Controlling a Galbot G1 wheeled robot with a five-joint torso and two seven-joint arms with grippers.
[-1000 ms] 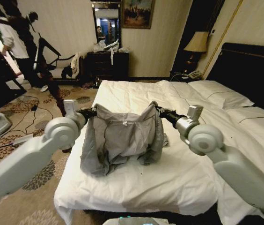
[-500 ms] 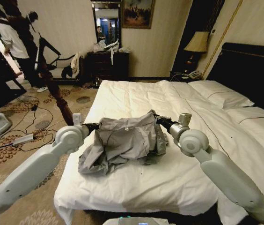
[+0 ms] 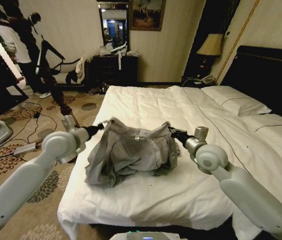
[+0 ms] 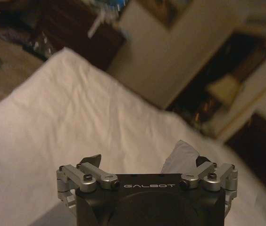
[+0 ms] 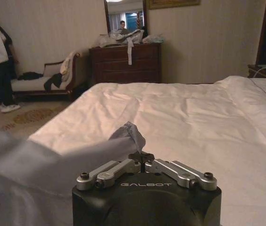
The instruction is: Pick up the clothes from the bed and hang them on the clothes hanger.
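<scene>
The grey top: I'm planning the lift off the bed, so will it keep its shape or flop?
Likely floppy: the grey top sags in wrinkled folds between the left tool and right tool. Probably light, since a small pinch holds one corner up.

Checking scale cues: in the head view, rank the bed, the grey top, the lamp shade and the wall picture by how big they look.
1. bed
2. grey top
3. and 4. wall picture and lamp shade look alike; the picture is cut off at the edge.
</scene>
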